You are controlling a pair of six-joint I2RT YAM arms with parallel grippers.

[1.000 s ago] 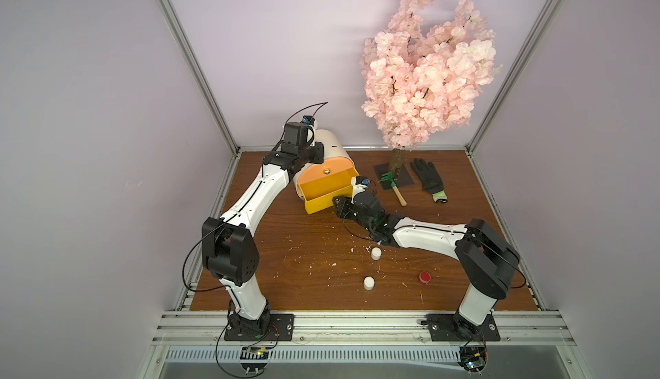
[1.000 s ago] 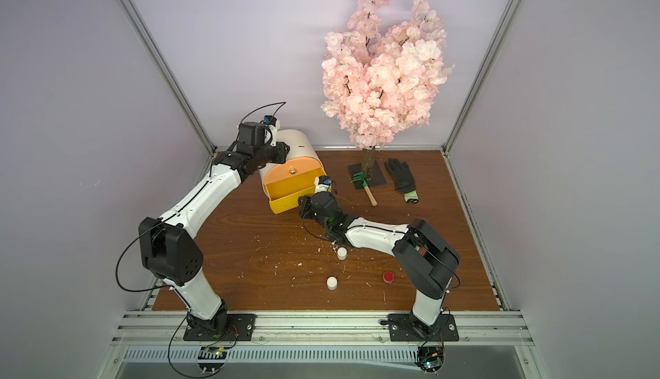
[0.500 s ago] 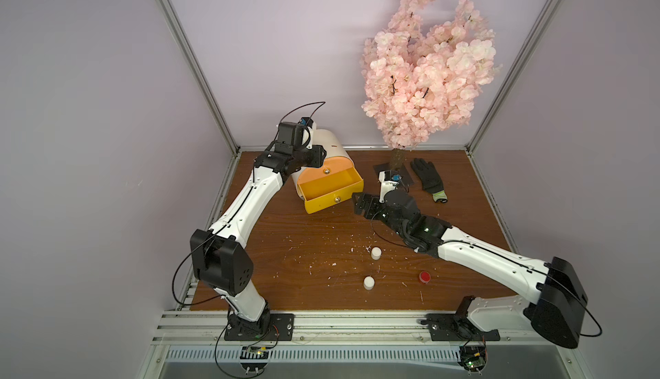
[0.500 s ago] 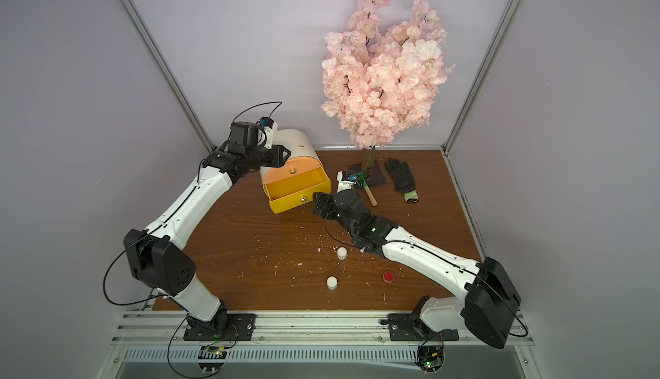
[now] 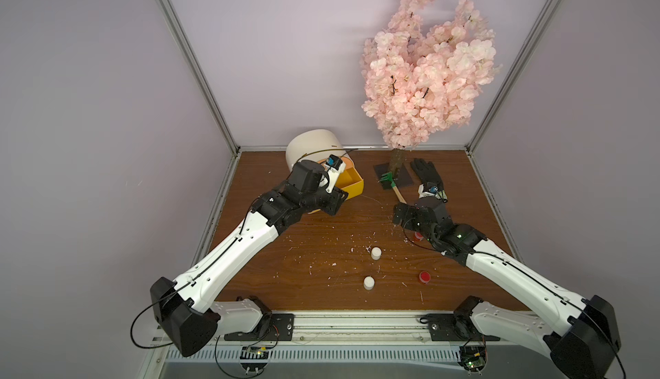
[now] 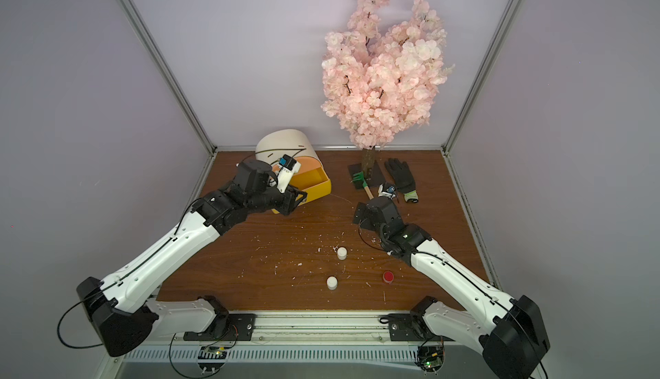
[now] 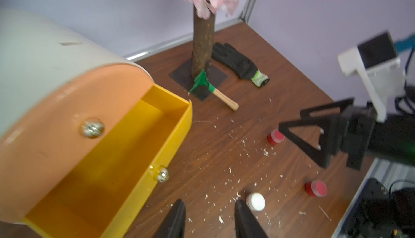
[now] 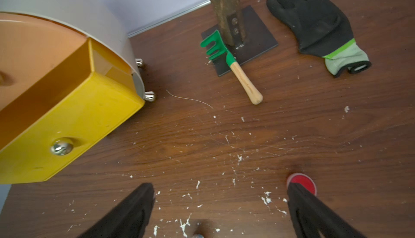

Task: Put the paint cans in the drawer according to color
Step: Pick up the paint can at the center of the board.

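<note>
- left gripper (image 7: 209,202): jaws narrow, nothing between them, well above and in front of the pulled-out yellow drawer (image 7: 175,131).
- right gripper (image 8: 221,187): jaws wide, empty, farther out from the drawer front; 1 fingertip overlaps a red can (image 8: 302,180) (contact unclear).
- white can (image 5: 376,252), 2nd white can (image 5: 369,282) and 2nd red can (image 5: 424,276): upright on the table (image 5: 321,252), well apart from the drawer.

**Partly Out of Sight**

In a top view the left arm (image 5: 250,232) covers the front of the yellow drawer (image 5: 353,185) and the right arm (image 5: 500,270) half hides a red pot (image 5: 417,235), which the right tool's (image 8: 220,185) finger (image 8: 310,207) overlaps in the right wrist view.
</note>
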